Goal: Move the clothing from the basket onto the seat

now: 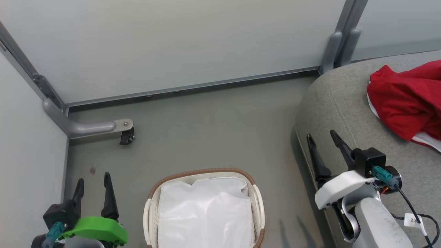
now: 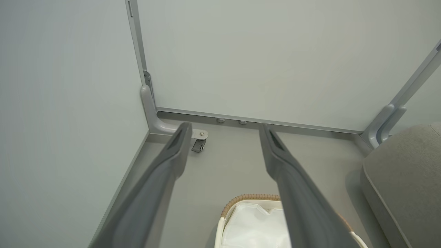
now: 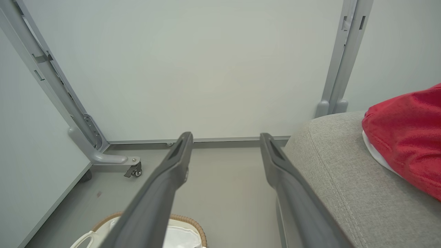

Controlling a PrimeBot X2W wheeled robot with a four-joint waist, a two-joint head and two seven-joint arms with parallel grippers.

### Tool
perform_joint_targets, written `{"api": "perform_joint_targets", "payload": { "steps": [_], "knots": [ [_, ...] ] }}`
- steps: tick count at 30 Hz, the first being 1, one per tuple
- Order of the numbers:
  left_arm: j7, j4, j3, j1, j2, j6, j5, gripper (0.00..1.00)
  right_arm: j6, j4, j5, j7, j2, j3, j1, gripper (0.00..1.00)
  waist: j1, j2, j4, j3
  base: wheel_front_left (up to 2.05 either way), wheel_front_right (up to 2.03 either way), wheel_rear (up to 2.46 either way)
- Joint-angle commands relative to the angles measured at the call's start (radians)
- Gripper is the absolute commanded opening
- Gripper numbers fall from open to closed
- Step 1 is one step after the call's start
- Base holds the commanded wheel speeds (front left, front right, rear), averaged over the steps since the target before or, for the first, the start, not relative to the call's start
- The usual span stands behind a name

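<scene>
Red clothing with white trim (image 1: 410, 103) lies bunched on the grey seat (image 1: 348, 106) at the right; the right wrist view has the clothing (image 3: 410, 134) on the seat (image 3: 344, 179) too. The white basket (image 1: 205, 174) with its brown rim stands on the floor at bottom centre, holding just its white liner (image 1: 205, 213). My left gripper (image 1: 93, 186) is open at the lower left, left of the basket. My right gripper (image 1: 322, 137) is open at the seat's front-left edge, apart from the clothing. Both grippers hold nothing, as my left gripper (image 2: 225, 129) and my right gripper (image 3: 225, 137) show in their wrist views.
Pale partition walls close off the back and left. A metal foot with a caster (image 1: 126, 136) juts onto the grey floor at the left corner. Another partition post (image 1: 339, 44) stands behind the seat. Bare floor (image 1: 213, 131) lies between the basket and the wall.
</scene>
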Motion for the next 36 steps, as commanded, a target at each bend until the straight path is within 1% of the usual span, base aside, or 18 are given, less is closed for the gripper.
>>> {"api": "perform_joint_targets", "payload": {
  "steps": [1, 11, 12, 16, 36],
  "knots": [
    [-0.001, -0.002, 0.0, 0.027, 0.001, -0.003, -0.007, 1.0, -0.001, 0.004, -0.006, 0.0, -0.004, -0.004, 0.029, 1.0, 0.0001, 0.0, -0.013, -0.031, 0.0, 0.0, 0.0],
    [-0.001, -0.029, -0.03, 0.109, 0.001, -0.005, -0.056, 1.0, -0.001, 0.016, -0.017, 0.0, -0.004, -0.019, 0.087, 1.0, 0.0001, 0.0, -0.023, -0.075, 0.0, 0.0, 0.0],
    [0.0, -0.029, -0.03, 0.097, -0.001, -0.001, -0.058, 0.0, 0.0, 0.013, -0.011, 0.0, 0.0, -0.018, 0.075, 0.0, 0.0001, 0.0, -0.022, -0.072, 0.0, 0.0, 0.0],
    [0.001, 0.007, -0.03, 0.102, -0.008, 0.0, -0.059, 0.0, 0.0, 0.045, -0.008, 0.002, 0.006, -0.017, 0.104, 0.0, 0.0001, 0.0, -0.022, -0.073, 0.0, 0.0, 0.0],
    [0.098, -0.043, -0.013, 0.071, -0.006, -0.001, -0.394, 0.0, 0.0, -0.016, 0.357, 0.099, 0.004, -0.068, 0.124, 0.0, 0.0001, 0.0, -0.016, -0.072, 0.0, 0.0, 0.0]
  ]
}}
